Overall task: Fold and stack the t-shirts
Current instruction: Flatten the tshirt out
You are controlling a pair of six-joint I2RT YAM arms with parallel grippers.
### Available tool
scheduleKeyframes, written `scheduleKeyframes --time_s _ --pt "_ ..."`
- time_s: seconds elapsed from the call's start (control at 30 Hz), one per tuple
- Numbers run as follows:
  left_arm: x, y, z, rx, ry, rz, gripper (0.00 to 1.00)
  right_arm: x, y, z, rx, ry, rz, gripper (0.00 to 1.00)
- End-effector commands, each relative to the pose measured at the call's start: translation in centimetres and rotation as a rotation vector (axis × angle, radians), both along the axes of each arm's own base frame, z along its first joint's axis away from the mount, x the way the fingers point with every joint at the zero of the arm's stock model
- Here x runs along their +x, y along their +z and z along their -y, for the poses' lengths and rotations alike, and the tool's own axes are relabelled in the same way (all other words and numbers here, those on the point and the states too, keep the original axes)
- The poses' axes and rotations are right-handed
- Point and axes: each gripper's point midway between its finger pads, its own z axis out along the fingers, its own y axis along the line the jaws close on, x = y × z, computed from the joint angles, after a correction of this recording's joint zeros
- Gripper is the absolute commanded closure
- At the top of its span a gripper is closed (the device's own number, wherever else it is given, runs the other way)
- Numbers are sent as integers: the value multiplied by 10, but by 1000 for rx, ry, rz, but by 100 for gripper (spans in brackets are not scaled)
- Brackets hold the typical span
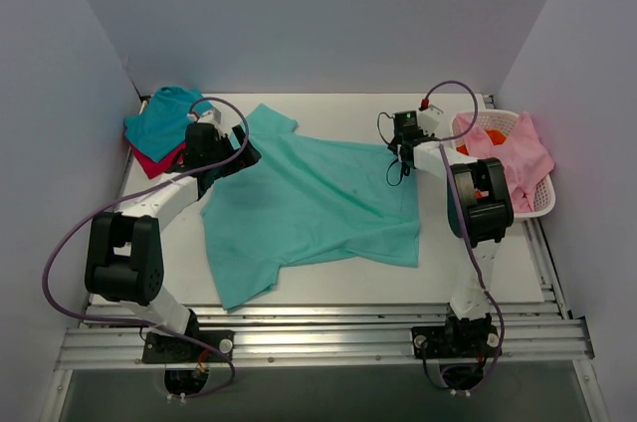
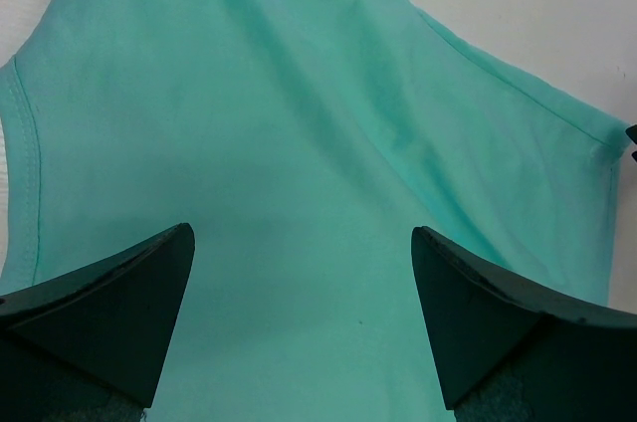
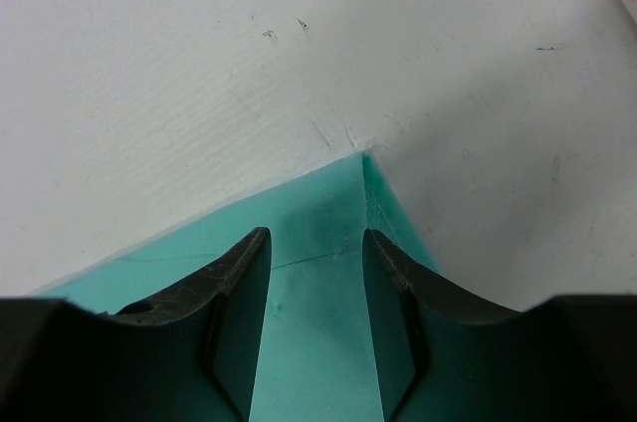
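The large mint-green t-shirt (image 1: 309, 208) lies spread flat across the middle of the table. A darker teal shirt (image 1: 159, 118) lies folded on a magenta-red one (image 1: 151, 159) at the back left. My left gripper (image 1: 239, 155) is open over the mint shirt's back left part near a sleeve. In the left wrist view its jaws (image 2: 304, 243) stand wide apart above the mint cloth (image 2: 299, 94), holding nothing. My right gripper (image 1: 402, 155) is at the shirt's back right corner. In the right wrist view it (image 3: 317, 243) is open, with that corner (image 3: 343, 203) lying flat between the fingers.
A white lattice basket (image 1: 537, 205) stands at the right edge and holds pink cloth (image 1: 523, 148) and something orange (image 1: 493, 135). White walls close in the table at the left, back and right. A metal rail (image 1: 318, 337) runs along the near edge.
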Motion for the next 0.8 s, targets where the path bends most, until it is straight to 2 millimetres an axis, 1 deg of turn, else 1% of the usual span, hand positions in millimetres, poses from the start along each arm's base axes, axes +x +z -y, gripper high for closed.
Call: scheduleKeyframes --time_s 0.0,0.17,0.37,0.5,0.57,0.6,0.67,0.7,0.77 --pt "9 7 0 -1 -9 44 0 -2 -14 2 -19 -8 -23 62" --pt "8 6 -1 3 -6 40 0 0 -23 2 -19 -7 -34 63" --pt "8 5 -1 5 -5 38 0 1 -27 3 -22 -9 -39 64" --pt "9 3 -1 7 -6 35 0 1 -28 4 -22 -10 -38 67" --pt "9 2 -1 8 -6 32 0 1 -28 4 -21 -7 -38 71" --pt "9 2 -1 7 -7 32 0 2 -28 3 -19 -6 -36 78" --pt "9 1 0 8 -7 31 0 2 -28 2 -15 2 -34 95" --pt "9 1 -1 8 -6 31 0 3 -28 1 -14 5 -33 100" --pt "9 1 -1 8 -6 31 0 2 -28 1 -12 6 -30 100"
